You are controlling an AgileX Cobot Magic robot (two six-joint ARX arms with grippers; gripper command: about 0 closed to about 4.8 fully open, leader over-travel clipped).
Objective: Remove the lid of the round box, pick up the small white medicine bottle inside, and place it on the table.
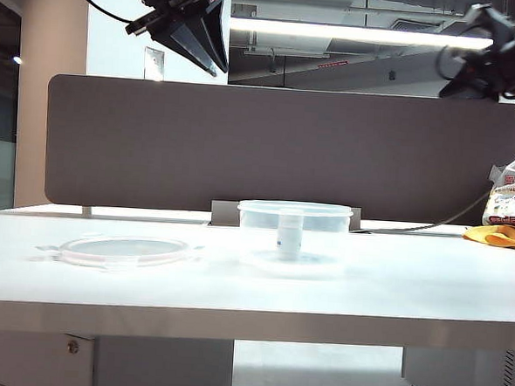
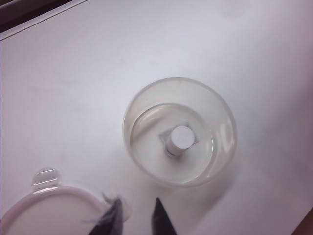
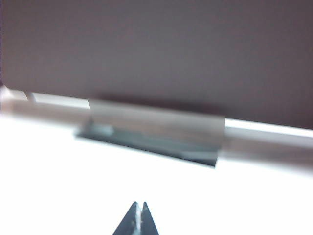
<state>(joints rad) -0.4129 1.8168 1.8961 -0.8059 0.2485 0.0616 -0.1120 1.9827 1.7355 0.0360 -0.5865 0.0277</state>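
Exterior view: lid point(image 1: 118, 251) lies off the tub point(image 1: 295, 214); both grippers are raised, the left gripper point(image 2: 136, 215) slightly apart, the right gripper point(image 3: 139, 211) together and empty; best descend straight over the upright bottle point(image 2: 179, 139).

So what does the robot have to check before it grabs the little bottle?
1. Lid off the round box: ok, it lies flat on the table, apart from the box.
2. Small white medicine bottle upright inside the box: ok.
3. Left gripper holding nothing: ok, its jaws are slightly apart, high above the table.
4. Right gripper open for grabbing: not ok, it is shut and faces the divider panel.
5. Way down into the box clear: ok.
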